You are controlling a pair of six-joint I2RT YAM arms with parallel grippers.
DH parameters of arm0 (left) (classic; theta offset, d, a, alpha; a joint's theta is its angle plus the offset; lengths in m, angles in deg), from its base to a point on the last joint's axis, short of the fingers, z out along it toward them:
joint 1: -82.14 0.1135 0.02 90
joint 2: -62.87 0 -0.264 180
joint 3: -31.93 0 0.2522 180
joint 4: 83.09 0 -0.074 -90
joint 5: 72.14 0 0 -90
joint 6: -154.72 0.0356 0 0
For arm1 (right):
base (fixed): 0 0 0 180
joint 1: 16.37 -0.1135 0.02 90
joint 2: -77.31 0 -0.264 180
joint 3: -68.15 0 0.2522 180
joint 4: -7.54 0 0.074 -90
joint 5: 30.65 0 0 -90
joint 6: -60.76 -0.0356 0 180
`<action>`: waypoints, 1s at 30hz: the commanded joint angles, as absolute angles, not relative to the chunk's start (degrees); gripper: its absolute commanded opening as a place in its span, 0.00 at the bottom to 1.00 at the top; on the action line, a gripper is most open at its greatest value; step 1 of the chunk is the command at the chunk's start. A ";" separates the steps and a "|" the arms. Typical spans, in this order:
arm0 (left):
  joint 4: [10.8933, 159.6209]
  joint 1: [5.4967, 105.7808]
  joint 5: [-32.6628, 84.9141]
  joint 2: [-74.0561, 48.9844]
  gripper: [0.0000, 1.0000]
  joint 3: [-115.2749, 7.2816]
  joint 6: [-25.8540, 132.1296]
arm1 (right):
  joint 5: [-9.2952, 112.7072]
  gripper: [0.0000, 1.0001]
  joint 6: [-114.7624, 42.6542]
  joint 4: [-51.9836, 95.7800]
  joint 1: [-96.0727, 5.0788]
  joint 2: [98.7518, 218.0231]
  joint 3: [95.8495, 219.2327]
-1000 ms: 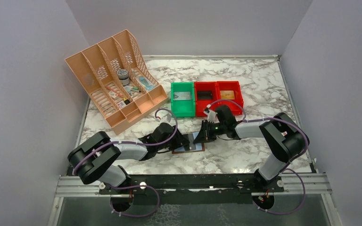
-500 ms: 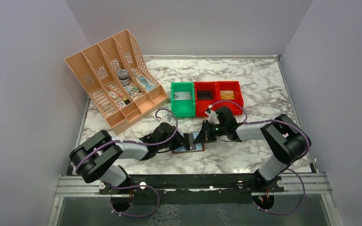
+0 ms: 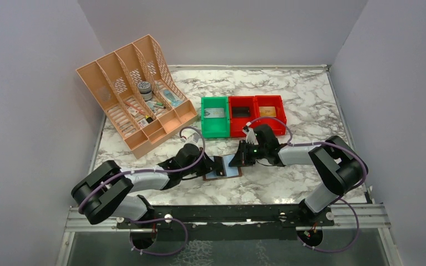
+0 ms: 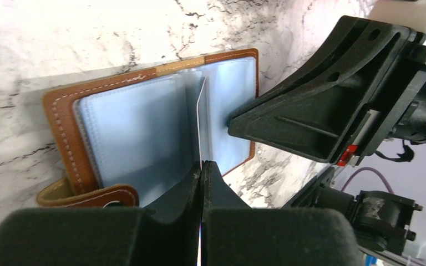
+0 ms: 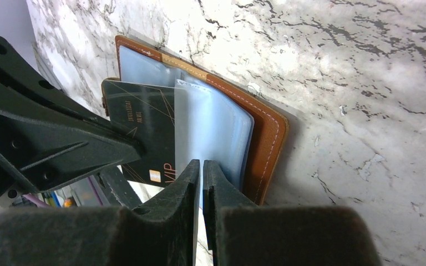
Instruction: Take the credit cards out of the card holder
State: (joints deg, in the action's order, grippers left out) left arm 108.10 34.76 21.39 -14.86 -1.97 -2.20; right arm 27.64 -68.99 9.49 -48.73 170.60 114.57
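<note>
Left gripper (image 4: pixel 202 166) clamped shut on a dark card (image 5: pixel 150 116) (seen edge-on, frame centre). Right gripper (image 5: pixel 201 164) pinches the open wallet (image 4: pixel 61 127) by a pale sleeve (image 5: pixel 216 122), lower centre.

card holder (image 3: pixel 222 168) on table (image 3: pixel 288 100) ctr-front, 3 bins (image 3: pixel 243 115) just behind, rack (image 3: pixel 136 91) back-left of bins
</note>
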 commanded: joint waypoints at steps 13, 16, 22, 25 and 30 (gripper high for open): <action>93.18 35.20 17.95 -9.30 0.00 -8.14 6.41 | 32.52 0.20 -64.21 8.00 -48.36 163.33 111.52; 92.96 35.20 18.26 -8.74 0.00 -8.17 6.76 | 32.38 0.25 -64.03 6.92 -48.36 161.54 110.99; 91.53 35.20 18.06 -7.33 0.00 -7.84 6.89 | 31.10 0.34 -64.40 4.87 -48.36 158.77 109.87; 90.89 35.23 18.28 -7.05 0.00 -7.75 6.89 | 25.56 0.35 -64.14 3.10 -48.36 160.36 110.81; 90.46 35.20 18.53 -7.25 0.00 -8.12 7.28 | 16.31 0.35 -64.17 0.76 -48.36 167.46 113.68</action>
